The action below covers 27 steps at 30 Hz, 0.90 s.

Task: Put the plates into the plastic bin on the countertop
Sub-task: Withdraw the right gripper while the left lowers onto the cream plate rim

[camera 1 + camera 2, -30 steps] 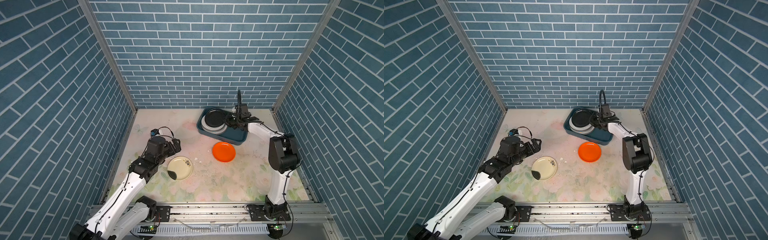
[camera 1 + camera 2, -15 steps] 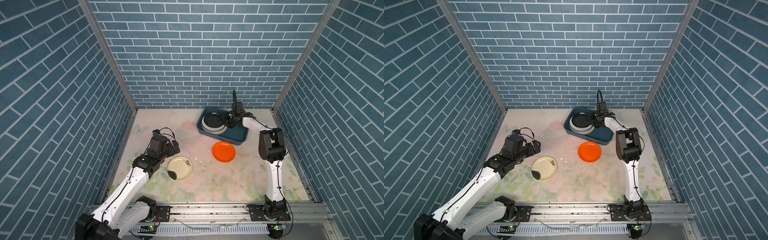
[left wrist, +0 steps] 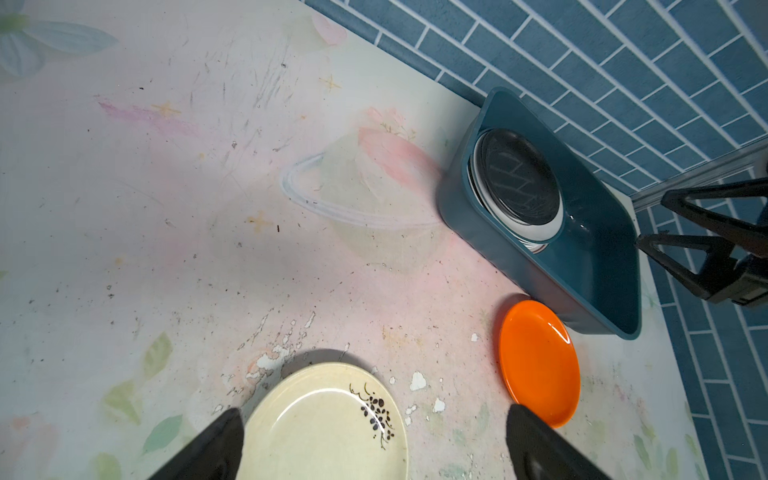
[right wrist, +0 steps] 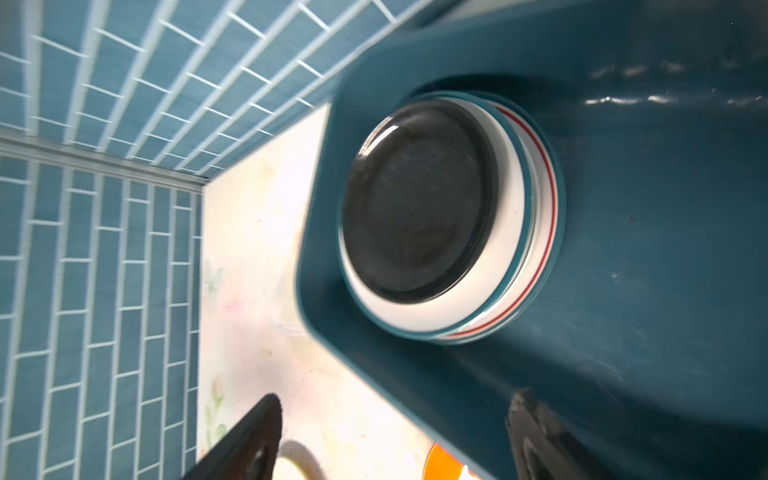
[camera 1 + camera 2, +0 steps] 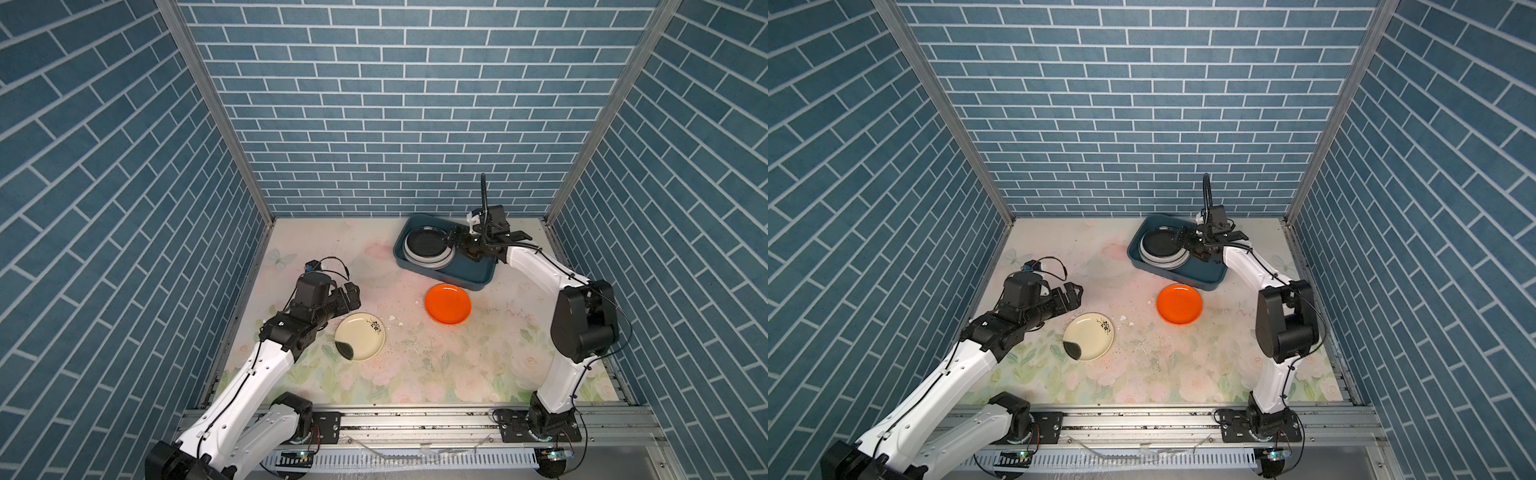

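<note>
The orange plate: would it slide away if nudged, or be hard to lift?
The orange plate looks stiff, with a crisp round rim. Lying flat on the countertop, it probably won't roll or tip, but its low rim leaves little to pinch. Its glossy sheen suggests a push would slide it.

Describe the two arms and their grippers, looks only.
Both arms are built alike: the left arm and right arm have smooth white links, bulky black joints and thin black cables running alongside. The left gripper and right gripper are black with black fingers. A black hose rises above the right wrist.
</note>
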{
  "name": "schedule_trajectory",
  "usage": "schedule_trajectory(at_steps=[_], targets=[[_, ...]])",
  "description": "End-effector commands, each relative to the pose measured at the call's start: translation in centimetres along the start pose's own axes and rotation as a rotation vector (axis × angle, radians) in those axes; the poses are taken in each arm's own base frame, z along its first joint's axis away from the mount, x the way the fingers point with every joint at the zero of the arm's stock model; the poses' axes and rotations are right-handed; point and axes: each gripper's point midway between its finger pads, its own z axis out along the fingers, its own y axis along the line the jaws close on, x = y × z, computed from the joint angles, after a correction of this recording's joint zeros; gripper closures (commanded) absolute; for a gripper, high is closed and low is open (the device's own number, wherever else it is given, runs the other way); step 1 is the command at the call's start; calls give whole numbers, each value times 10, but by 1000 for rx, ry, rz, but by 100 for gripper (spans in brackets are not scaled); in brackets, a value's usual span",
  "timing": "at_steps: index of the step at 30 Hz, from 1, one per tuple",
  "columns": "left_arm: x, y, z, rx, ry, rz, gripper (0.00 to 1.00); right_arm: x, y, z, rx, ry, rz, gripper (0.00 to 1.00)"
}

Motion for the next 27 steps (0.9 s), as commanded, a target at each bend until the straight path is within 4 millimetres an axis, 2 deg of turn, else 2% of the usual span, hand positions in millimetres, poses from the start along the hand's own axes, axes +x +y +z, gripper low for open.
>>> schedule_trajectory(at_steps=[1,8,16,21,27], targets=[[23,11,-3,-6,68,-41,0,10,12,-24,-69,-15,-26,14],[63,38,-12,-49,133,-91,0,54,16,-74,-162,-44,4,15],[94,64,-22,-118,198,-95,0,95,18,-115,-258,-65,33,17],[105,81,-18,-179,210,-83,1,113,13,-129,-281,-77,45,17],[109,86,-9,-182,189,-108,10,136,1,-136,-261,-57,54,18]])
